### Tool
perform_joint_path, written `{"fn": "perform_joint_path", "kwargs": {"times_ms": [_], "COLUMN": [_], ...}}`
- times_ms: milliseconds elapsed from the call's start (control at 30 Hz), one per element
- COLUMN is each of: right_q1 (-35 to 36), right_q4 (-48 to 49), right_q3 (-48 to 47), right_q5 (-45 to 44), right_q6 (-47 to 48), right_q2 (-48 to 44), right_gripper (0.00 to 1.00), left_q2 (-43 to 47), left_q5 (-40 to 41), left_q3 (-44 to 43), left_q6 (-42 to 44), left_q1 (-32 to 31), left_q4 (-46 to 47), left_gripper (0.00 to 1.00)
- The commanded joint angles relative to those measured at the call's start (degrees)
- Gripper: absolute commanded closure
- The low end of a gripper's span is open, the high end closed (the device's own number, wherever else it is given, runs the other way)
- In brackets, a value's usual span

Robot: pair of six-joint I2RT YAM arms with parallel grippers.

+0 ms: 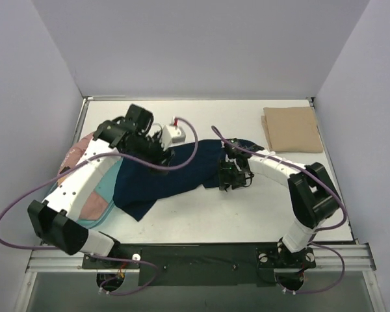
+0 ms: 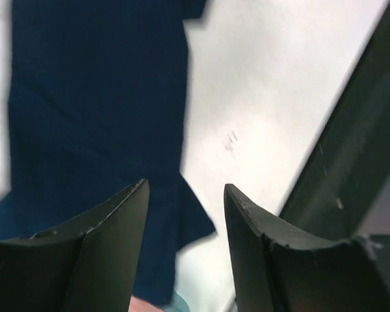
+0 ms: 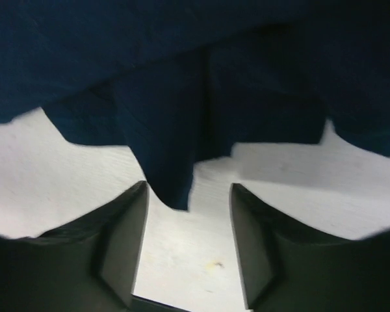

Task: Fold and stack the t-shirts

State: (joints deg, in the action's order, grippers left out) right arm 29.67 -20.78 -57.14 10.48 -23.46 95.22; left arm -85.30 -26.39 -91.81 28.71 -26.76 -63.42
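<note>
The dark navy t-shirt [image 1: 175,175] lies crumpled and stretched across the middle of the table. My left gripper [image 1: 162,155] hovers over its left part, open and empty; in the left wrist view [image 2: 185,192] the navy cloth [image 2: 84,104] lies below the jaws. My right gripper [image 1: 229,183] is at the shirt's right front edge, open; in the right wrist view [image 3: 188,195] a corner of navy cloth [image 3: 172,175] reaches just between the fingertips, not gripped. The tan-beige t-shirt [image 1: 291,128] lies folded at the back right. The pink t-shirt [image 1: 91,205] lies at the left, mostly under my left arm.
A teal edge [image 1: 97,221] shows beside the pink shirt at the front left. A dark rail [image 2: 351,162] runs along the table's near edge. Grey walls enclose the table on three sides.
</note>
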Motion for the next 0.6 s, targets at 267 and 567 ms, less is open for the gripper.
{"fn": "perform_joint_path", "kwargs": {"times_ms": [267,567], "right_q1": [-2.07,-3.22], "right_q4": [-5.67,-9.63], "right_q3": [-7.53,-15.27], "right_q5": [-4.06,-4.85], "right_q6": [1.92,3.16], "right_q2": [-6.07,-15.67], "right_gripper": [1.0,1.0], "left_q2": [5.93,3.47], "left_q5": [23.39,30.69], "left_q3": [33.95,45.31], "left_q6": [5.48,5.31], "left_q1": [-4.61,-8.74], "left_q4": [0.65,13.13], "left_gripper": [0.24,0.15]}}
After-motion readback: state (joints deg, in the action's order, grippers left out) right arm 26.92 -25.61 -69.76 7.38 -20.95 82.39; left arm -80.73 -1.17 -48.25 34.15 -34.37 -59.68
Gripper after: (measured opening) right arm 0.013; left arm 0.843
